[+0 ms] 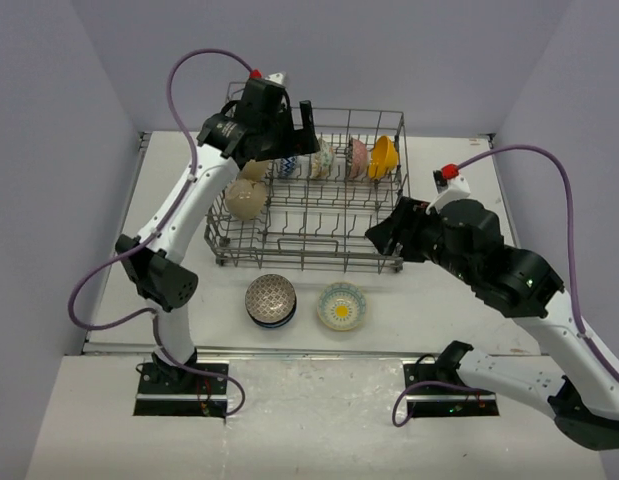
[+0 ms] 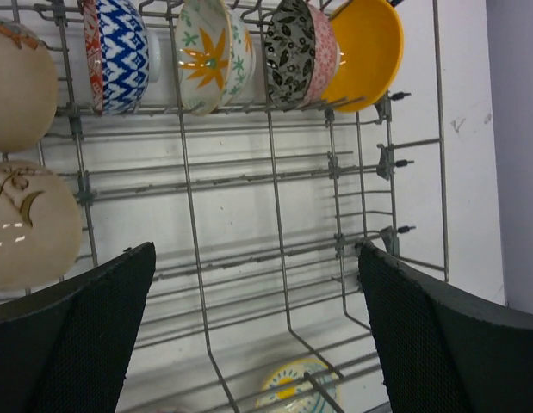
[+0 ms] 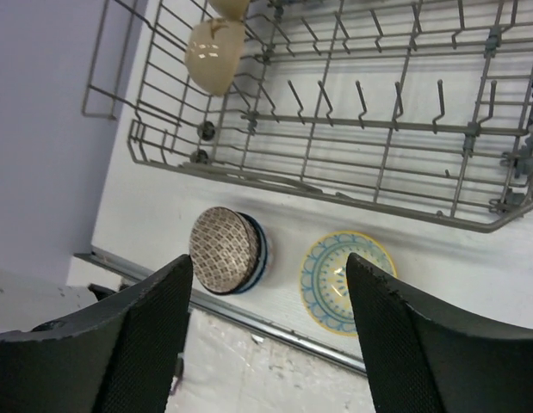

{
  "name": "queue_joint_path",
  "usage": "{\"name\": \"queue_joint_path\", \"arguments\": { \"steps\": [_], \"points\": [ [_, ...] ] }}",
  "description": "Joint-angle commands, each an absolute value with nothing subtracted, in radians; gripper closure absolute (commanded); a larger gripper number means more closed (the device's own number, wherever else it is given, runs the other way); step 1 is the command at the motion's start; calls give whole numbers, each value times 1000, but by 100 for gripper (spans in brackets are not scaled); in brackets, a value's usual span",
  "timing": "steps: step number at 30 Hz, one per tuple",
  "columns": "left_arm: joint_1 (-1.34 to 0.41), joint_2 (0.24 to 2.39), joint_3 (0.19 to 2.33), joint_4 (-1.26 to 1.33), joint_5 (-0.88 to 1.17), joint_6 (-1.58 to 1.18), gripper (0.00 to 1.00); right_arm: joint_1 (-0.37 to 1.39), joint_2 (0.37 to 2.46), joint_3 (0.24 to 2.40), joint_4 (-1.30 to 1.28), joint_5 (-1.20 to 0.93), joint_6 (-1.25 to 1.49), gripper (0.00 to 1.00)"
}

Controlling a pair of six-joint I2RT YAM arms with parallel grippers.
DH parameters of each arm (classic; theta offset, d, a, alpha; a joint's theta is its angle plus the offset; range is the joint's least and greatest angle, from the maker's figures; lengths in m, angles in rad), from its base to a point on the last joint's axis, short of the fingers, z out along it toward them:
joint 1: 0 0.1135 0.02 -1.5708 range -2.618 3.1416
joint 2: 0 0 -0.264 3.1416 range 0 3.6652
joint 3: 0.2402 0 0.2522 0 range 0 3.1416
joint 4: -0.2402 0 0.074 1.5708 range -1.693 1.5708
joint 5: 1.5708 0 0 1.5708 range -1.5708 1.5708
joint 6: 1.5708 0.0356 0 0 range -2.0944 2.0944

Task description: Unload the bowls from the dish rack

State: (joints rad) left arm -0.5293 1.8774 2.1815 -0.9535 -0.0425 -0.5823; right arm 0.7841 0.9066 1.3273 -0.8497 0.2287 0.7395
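Grey dish rack (image 1: 309, 264) lies under your outstretched left gripper (image 2: 256, 258), jaws wide, empty; your right gripper (image 3: 268, 267) hangs spread apart beside its near corner.

Dish rack (image 1: 309, 215), mid + near rows: open from above, only upright tines (image 3: 361, 99) in the way. Far row packed w/ far-row bowls (image 2: 210, 56) on edge. Beige bowls (image 1: 247, 198) block the left side. Left gripper (image 2: 257, 335) hangs over the far-left part. Table (image 1: 429, 150) strip right of rack free. Near side: stacked bowls (image 1: 270, 298) + yellow-centred bowl (image 1: 341, 305), gap btwn. Right gripper (image 3: 270, 327) is by the rack's near-right corner.
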Motion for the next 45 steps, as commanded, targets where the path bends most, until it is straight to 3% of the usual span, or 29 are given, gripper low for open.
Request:
{"name": "queue_joint_path", "arguments": {
  "steps": [1, 14, 27, 45],
  "points": [
    [-456, 1925, 2224, -800, 74, -534, 0, 779, 878, 1295, -910, 187, 692, 26],
    [-324, 2196, 2295, -580, 170, -472, 0, 779, 727, 1160, -899, 71, 663, 1],
    [-215, 2319, 2266, -436, 455, -498, 2, 779, 718, 1126, -890, 95, 804, 1],
    [-213, 2407, 2253, -341, 586, -595, 16, 781, 738, 1135, -879, 106, 850, 1]
  ]
}}
